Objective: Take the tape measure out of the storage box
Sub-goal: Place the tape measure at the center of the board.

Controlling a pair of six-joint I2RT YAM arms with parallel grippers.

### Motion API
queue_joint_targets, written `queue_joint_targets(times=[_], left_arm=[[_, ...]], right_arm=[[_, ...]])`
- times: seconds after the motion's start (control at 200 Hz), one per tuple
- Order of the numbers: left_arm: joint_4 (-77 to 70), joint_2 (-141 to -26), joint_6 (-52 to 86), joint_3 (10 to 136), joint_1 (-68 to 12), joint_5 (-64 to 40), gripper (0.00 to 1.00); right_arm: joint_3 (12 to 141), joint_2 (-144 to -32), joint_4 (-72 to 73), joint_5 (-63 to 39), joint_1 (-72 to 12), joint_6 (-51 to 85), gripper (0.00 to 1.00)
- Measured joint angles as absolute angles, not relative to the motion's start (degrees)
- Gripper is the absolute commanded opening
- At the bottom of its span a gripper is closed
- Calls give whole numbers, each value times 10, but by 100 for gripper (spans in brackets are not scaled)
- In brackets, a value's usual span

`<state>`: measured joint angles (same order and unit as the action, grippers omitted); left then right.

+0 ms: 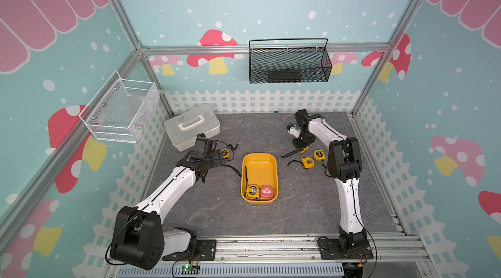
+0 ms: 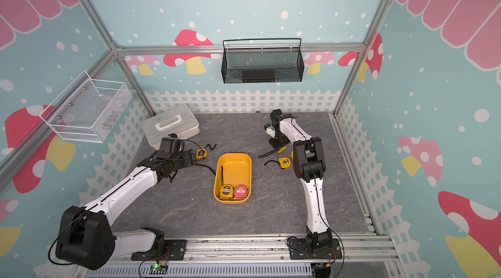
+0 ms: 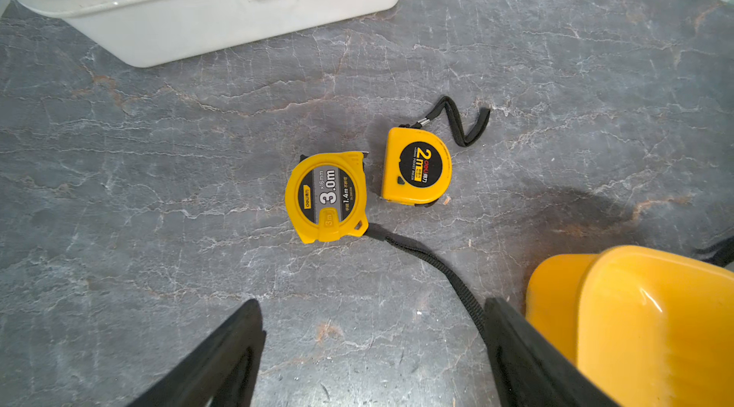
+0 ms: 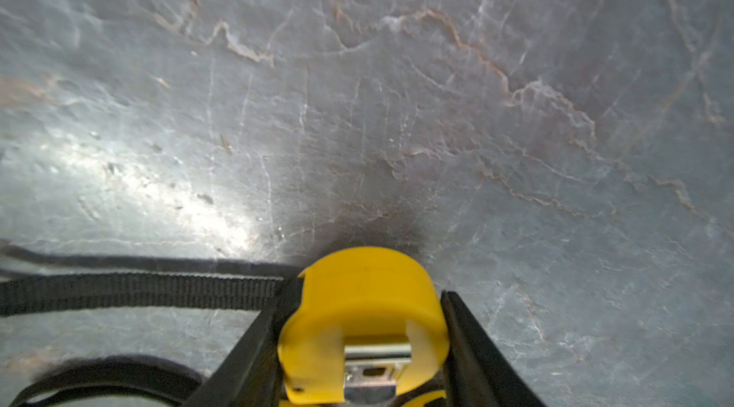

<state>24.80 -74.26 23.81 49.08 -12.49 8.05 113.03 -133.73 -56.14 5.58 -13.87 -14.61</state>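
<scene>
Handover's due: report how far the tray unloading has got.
Not done yet: four tape measures on the table, two below the open left hand, two beside the right arm. In hand: the right hand grips a fifth tape. Left: yellow tape, pink tape in the storage box.

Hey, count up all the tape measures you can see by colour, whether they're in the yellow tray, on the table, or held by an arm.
Yellow tape measures: 6
Pink tape measures: 1
Total: 7
</scene>
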Motion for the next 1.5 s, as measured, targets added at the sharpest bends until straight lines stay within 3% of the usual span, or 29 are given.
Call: queue_joint_targets(times=[0.45, 0.695, 0.936, 1.116, 1.501], left_arm=[[248, -743, 238, 491, -125, 77, 88], [248, -744, 238, 491, -125, 63, 88], [249, -744, 236, 491, -137, 51, 88], [261, -747, 232, 493, -179, 47, 88], [313, -766, 221, 528, -308, 45, 87]], right_arm=[[1129, -1337, -562, 56, -138, -145, 45], [1128, -1336, -563, 54, -135, -140, 62], [1126, -1325, -568, 42, -134, -135, 71], [1127, -1289, -573, 24, -135, -129, 83], [1108, -1195, -570, 13, -158, -107, 85]])
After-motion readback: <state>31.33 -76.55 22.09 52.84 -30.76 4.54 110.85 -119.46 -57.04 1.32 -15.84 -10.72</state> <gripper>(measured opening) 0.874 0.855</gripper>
